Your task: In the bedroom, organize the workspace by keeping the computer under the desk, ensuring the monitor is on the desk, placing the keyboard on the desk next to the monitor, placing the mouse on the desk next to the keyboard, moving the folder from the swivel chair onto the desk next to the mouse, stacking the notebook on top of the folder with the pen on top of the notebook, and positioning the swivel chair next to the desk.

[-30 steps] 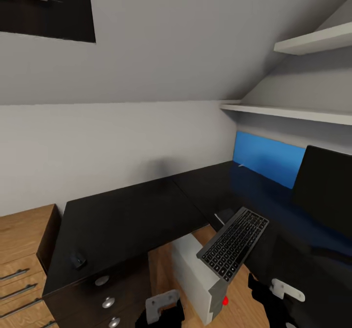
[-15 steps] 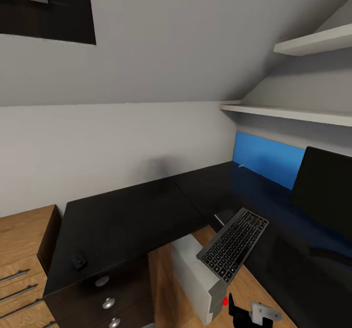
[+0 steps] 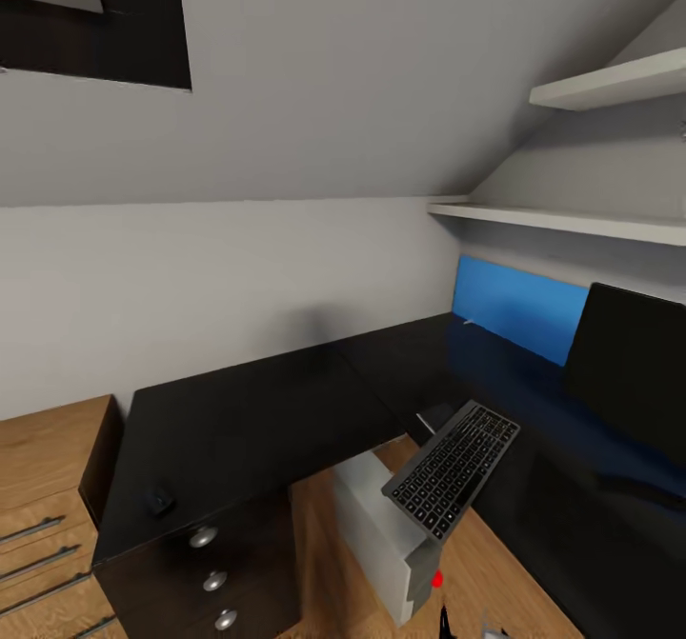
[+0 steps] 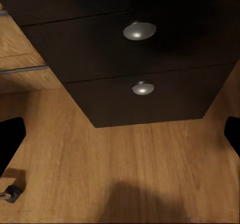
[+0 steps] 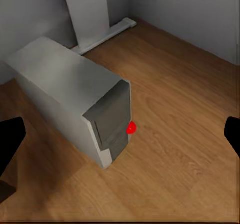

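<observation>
while keyboard overhangs desk — computer (grey) below

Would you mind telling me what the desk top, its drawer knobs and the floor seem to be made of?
The desk top looks like glossy black laminate or lacquer; it mirrors the blue back panel. The drawer knobs look like brushed metal, silver with soft highlights. The floor looks like light wood planks or laminate, with visible grain.
</observation>
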